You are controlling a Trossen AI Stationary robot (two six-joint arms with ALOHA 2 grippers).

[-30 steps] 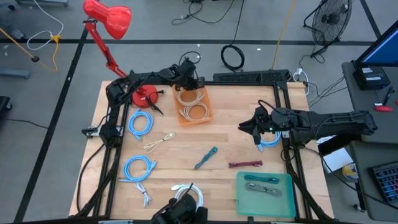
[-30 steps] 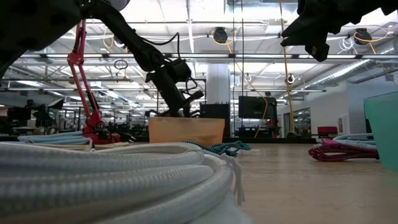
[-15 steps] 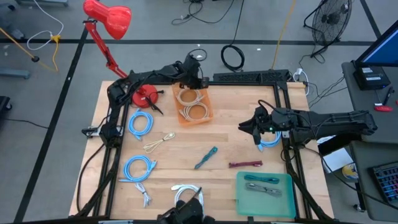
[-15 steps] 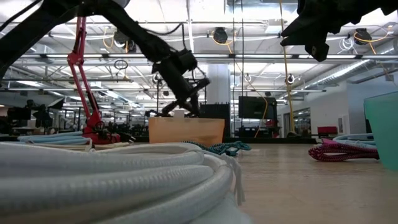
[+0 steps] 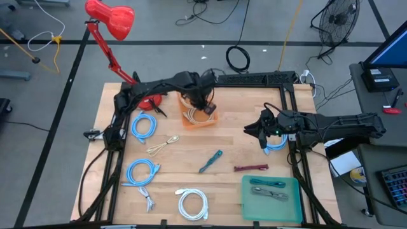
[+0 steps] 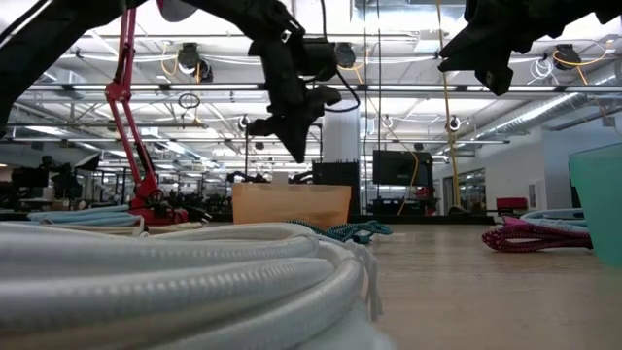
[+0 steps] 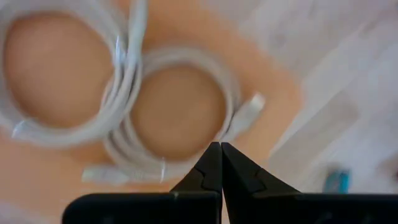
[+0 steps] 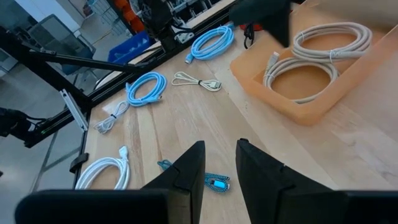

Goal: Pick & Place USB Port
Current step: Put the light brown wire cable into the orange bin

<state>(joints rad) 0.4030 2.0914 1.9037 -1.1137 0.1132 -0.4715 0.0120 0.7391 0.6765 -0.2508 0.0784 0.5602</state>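
I found two coiled white USB cables lying in the orange bin at the table's far side. My left claw hung directly above them, pressed together, empty. My right claw waited well apart, part-spread, holding nothing.

Orange bin, whitish cables inside, blue coils, red lamp, teal tray, maroon perhaps braided cable
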